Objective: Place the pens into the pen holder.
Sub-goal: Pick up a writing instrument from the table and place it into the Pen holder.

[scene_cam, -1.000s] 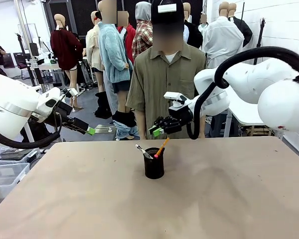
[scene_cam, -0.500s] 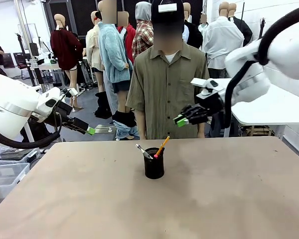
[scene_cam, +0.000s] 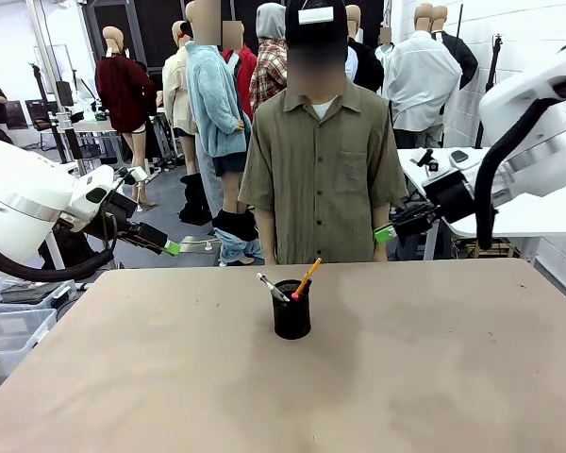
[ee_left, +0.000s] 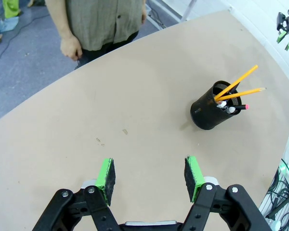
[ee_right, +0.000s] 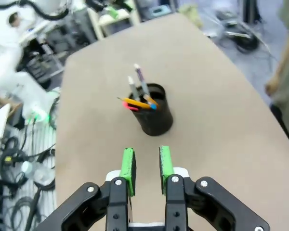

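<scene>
The black mesh pen holder (scene_cam: 291,311) stands upright near the middle of the table (scene_cam: 434,377) with the pens in it. An orange pencil (scene_cam: 307,276) and a silvery pen (scene_cam: 268,284) lean out of its top. In the left wrist view the pen holder (ee_left: 209,108) carries yellow pencils (ee_left: 238,81) and a dark pen (ee_left: 237,108). My left gripper (scene_cam: 174,248) hangs open off the table's far left corner, nothing between its pads (ee_left: 148,174). My right gripper (scene_cam: 385,232) hovers high at the far right, jaws a narrow gap apart and empty (ee_right: 145,166), the pen holder (ee_right: 155,117) beyond it.
A person (scene_cam: 321,160) stands at the far edge behind the holder, one hand (ee_left: 70,47) hanging by the table. Plastic bins (scene_cam: 14,330) sit off the table's left side. A white table (scene_cam: 509,212) stands behind my right arm.
My right gripper has drawn away from above the pen holder, moving right and back toward the far right edge. The left arm and the pens in the holder have stayed still.
</scene>
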`<state>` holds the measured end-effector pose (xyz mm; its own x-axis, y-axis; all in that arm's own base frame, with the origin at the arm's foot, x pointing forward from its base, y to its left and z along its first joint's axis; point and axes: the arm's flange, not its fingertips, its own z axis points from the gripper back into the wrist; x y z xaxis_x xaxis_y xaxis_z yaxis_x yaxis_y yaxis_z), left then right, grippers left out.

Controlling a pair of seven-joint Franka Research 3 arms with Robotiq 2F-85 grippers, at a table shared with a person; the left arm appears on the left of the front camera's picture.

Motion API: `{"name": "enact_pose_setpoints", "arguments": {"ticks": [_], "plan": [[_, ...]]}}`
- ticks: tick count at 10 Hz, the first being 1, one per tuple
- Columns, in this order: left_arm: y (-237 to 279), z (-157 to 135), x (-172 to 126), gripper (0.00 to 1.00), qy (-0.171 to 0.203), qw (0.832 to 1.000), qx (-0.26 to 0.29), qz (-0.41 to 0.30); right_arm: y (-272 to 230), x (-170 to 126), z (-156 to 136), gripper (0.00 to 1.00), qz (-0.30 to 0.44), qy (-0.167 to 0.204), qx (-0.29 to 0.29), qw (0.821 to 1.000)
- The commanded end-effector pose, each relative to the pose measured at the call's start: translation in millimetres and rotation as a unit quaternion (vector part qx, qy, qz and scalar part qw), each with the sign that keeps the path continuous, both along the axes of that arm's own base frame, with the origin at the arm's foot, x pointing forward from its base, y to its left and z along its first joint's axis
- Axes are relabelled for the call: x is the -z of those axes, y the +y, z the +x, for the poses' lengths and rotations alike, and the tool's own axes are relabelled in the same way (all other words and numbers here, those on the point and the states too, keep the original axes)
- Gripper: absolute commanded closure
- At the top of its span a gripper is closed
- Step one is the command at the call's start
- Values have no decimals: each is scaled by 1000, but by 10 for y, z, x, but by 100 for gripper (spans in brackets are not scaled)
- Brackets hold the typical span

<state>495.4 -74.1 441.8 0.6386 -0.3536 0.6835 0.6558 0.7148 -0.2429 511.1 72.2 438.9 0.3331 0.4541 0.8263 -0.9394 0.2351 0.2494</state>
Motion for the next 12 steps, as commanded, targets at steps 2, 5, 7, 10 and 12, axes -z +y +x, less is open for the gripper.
{"name": "enact_pose_setpoints", "arguments": {"ticks": [2, 5, 7, 10, 12], "plan": [[8, 8, 2, 24, -2, 1000, 7, 1, 31, -106, -318, 71, -85, 48, 124, 987], [8, 8, 2, 24, -2, 1000, 7, 1, -112, -112, -208, 71, -50, 17, 88, 995], [8, 8, 2, 24, -2, 1000, 7, 1, -112, -112, -208, 71, -50, 17, 88, 995], [8, 8, 2, 24, -2, 1000, 7, 1, -112, -112, -208, 71, -50, 17, 88, 995], [8, 8, 2, 24, -2, 1000, 7, 1, -112, -112, -208, 71, -50, 17, 88, 995]]}}
